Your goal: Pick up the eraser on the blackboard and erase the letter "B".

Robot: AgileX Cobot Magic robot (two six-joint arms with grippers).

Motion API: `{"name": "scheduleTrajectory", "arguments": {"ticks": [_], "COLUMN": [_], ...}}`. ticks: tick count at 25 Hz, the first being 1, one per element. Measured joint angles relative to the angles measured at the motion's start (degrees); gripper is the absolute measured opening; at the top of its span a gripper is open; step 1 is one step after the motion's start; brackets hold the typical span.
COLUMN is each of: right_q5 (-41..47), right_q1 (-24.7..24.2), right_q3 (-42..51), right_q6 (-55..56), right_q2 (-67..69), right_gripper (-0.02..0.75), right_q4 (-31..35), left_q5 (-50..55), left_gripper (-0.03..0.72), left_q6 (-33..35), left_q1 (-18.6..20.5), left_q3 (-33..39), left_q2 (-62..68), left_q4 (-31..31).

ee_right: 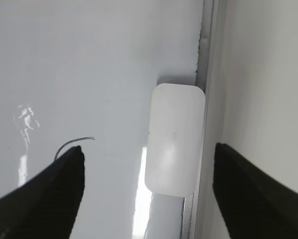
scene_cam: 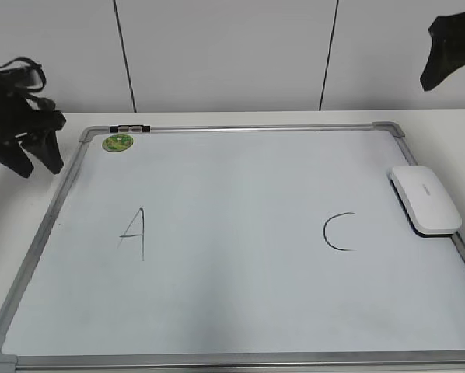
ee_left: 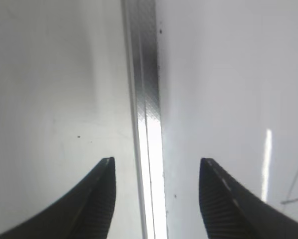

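Note:
The blackboard (scene_cam: 240,179) lies flat on the table, with a black "A" (scene_cam: 134,233) on the left and a "C" (scene_cam: 337,231) on the right. No letter "B" shows; the board between them is blank. The white eraser (scene_cam: 424,198) lies on the board's right edge, and it also shows in the right wrist view (ee_right: 175,137). My right gripper (scene_cam: 452,78) (ee_right: 149,148) is open and empty, raised above the eraser. My left gripper (scene_cam: 40,165) (ee_left: 157,162) is open and empty over the board's left frame (ee_left: 146,99).
A round green magnet (scene_cam: 117,143) sits at the board's far left corner, with a small black-and-white item (scene_cam: 130,128) on the frame behind it. White table surrounds the board, and a white panelled wall stands behind.

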Motion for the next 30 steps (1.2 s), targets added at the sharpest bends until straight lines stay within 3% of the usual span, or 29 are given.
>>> {"name": "scheduleTrajectory", "arguments": {"ticks": [4, 16, 22, 30], "right_q5": [0.2, 1.0, 1.3, 1.8], "right_q1": [0.4, 0.5, 0.5, 0.6], "right_q3": [0.8, 21.2, 31.5, 35.5], "right_q6": [-0.1, -0.4, -0.4, -0.4], "right_q2": [-5.0, -31.6, -46.3, -54.7], "right_gripper": [0.596, 0.594, 0.594, 0.593], "right_q4": [0.8, 0.7, 0.7, 1.6], "left_q5": [5.6, 7.5, 8.6, 9.2], "left_gripper": [0.418, 0.421, 0.421, 0.421], "left_q6": [0.0, 0.0, 0.0, -1.2], "left_q1": [0.0, 0.0, 0.0, 0.0], "left_q3": [-5.9, -6.0, 2.9, 20.9], "left_q2": [-0.8, -25.5, -43.3, -64.8], "left_q4": [0.1, 0.1, 0.2, 1.9]}}
